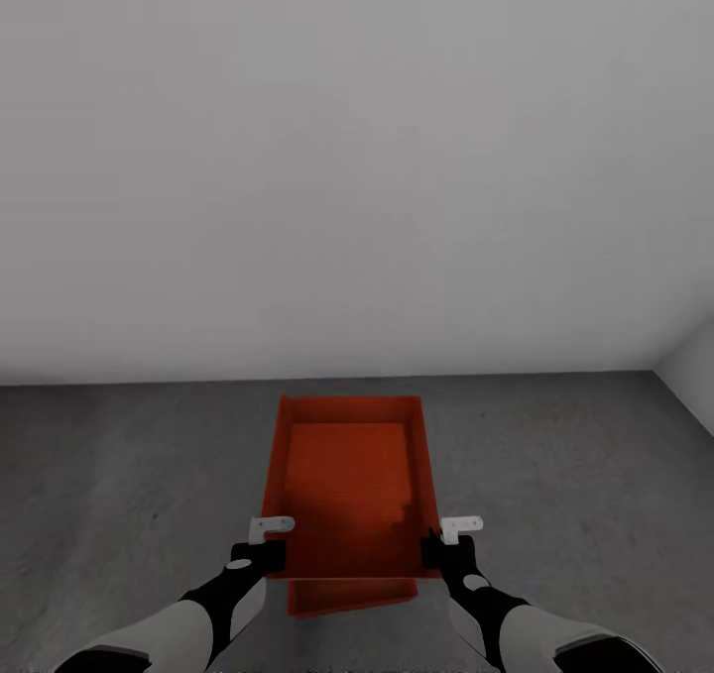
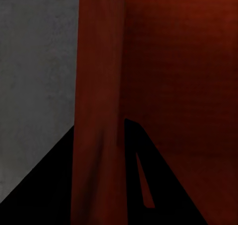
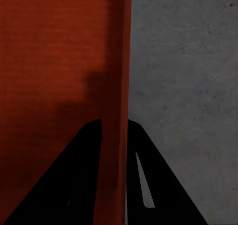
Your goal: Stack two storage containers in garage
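Gripping the orange-red storage container (image 1: 349,485) by its near corners, you have the left gripper (image 1: 260,554) pinching its left wall and the right gripper (image 1: 440,552) pinching its right wall, holding it above the dark grey floor (image 1: 129,475) near the white wall (image 1: 357,158).

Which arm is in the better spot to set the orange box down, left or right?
Neither beats the other. The left pincer pinches the top box's left wall and the right pincer its right wall, both at the near end. Probably both lower it together onto the second box peeking out underneath.
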Available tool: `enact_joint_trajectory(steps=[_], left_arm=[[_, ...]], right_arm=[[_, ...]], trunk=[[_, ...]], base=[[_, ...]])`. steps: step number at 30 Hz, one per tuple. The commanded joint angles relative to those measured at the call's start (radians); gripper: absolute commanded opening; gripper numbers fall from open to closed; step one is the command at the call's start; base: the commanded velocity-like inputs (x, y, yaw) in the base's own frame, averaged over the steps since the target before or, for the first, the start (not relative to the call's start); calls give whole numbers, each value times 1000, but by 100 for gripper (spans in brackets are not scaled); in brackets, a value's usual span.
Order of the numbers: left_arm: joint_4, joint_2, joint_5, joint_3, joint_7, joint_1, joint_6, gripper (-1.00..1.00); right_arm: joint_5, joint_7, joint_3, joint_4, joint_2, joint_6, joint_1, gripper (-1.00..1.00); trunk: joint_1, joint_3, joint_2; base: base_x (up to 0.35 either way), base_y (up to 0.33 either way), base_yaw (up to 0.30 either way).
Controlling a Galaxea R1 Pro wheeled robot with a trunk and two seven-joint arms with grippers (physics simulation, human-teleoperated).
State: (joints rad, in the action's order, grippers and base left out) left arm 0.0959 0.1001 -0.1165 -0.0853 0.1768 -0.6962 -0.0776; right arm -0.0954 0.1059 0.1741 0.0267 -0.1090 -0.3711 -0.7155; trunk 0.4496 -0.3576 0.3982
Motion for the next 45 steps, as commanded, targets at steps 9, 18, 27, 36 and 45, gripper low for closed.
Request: enact_joint_trajectory(steps=[9,18,27,36,45], left_arm=[[2,0,3,61,10,-2,-5,-100],[2,0,3,61,10,-2,-5,-100],[2,0,3,61,10,-2,-5,-100],[2,0,3,61,10,-2,-5,-100],[2,0,3,61,10,-2,-5,-100]], right_arm=[[-44,8,-12,6,0,-9,-1,-100],[-44,8,-12,6,0,-9,-1,-100],[-44,8,-12,6,0,-9,-1,-100],[-44,8,-12,6,0,-9,-1,-100],[-44,8,-12,6,0,-9,-1,-100]], trunk=[[0,-16,2],[0,-31,2],[0,-45,2],[0,-60,2],[0,-74,2]], base=[[0,0,0],[0,0,0],[0,0,0],[0,0,0],[0,0,0]])
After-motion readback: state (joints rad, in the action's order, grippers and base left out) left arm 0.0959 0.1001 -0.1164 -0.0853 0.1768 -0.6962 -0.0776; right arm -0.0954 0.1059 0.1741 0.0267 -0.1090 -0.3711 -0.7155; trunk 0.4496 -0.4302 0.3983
